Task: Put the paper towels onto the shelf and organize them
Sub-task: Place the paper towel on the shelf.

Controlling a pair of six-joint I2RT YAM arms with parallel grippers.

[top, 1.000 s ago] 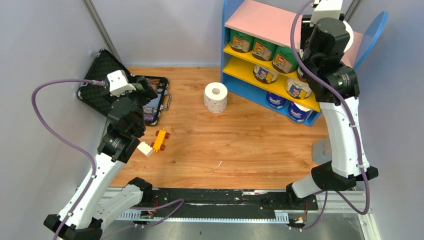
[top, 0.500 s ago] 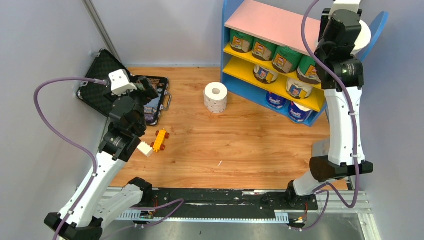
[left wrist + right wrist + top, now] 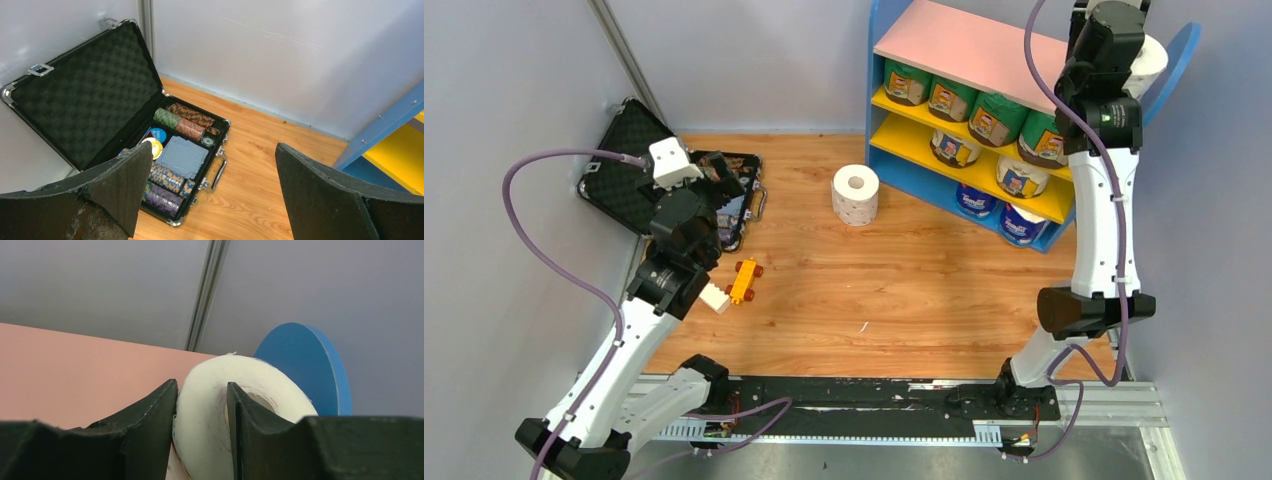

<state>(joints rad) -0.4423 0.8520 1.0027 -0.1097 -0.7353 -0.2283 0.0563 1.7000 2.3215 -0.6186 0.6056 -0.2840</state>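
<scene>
The shelf with blue sides, pink top board and two yellow boards stands at the back right. Green-wrapped rolls fill its upper yellow board, cream rolls the lower one, blue-and-white rolls the bottom. A bare white roll stands on the wooden table in front of it. My right gripper grips another bare white roll, one finger in its core, held over the pink top board at the right end. My left gripper is open and empty above the black case.
An open black hard case with poker chips lies at the back left. A small orange toy car sits on the table near my left arm. Grey walls close in on both sides.
My right arm has moved back and right, carrying the white roll over the right end of the pink top board. My left arm shifted only slightly.
</scene>
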